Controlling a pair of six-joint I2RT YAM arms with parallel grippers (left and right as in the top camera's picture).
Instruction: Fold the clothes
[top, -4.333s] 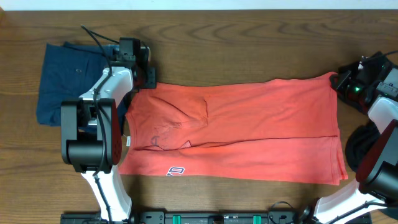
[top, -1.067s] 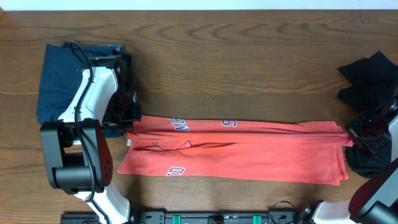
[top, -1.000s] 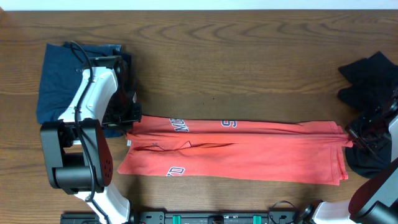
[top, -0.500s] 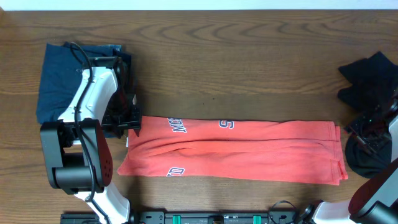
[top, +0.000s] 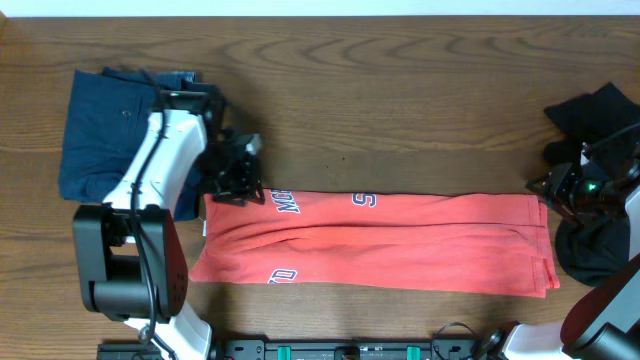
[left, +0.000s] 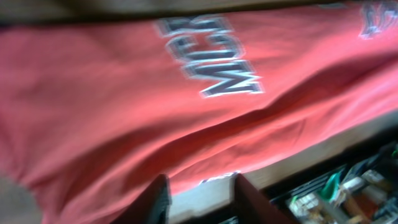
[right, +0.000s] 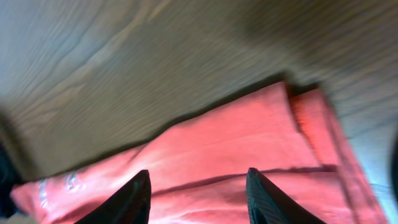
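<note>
A red shirt (top: 400, 240) lies on the wooden tabletop (top: 400, 90), folded lengthwise into a long, narrow band that runs from left to right across the near half. White-edged dark lettering (top: 289, 203) shows along its far edge towards the left end, and a small printed mark (top: 283, 274) sits near the front edge at the same end. At the right end the stacked layers show as thin lines along the edge. The left hand (top: 238, 182) is at the shirt's far left corner, just over the fabric edge. In the left wrist view its two fingers (left: 159, 198) are spread apart with nothing between them, so it is released, and the red cloth with the lettering fills the space beyond them, blurred. The right hand (top: 556, 190) is at the far right corner of the band. In the right wrist view its dark fingers (right: 130, 198) also stand well apart and grip nothing, with the shirt's corner and bare wood beyond them. A folded blue garment (top: 100, 120) rests at the far left of the tabletop, beside the left arm and apart from the shirt. A crumpled black garment (top: 592, 115) lies at the right edge, near the right arm.
</note>
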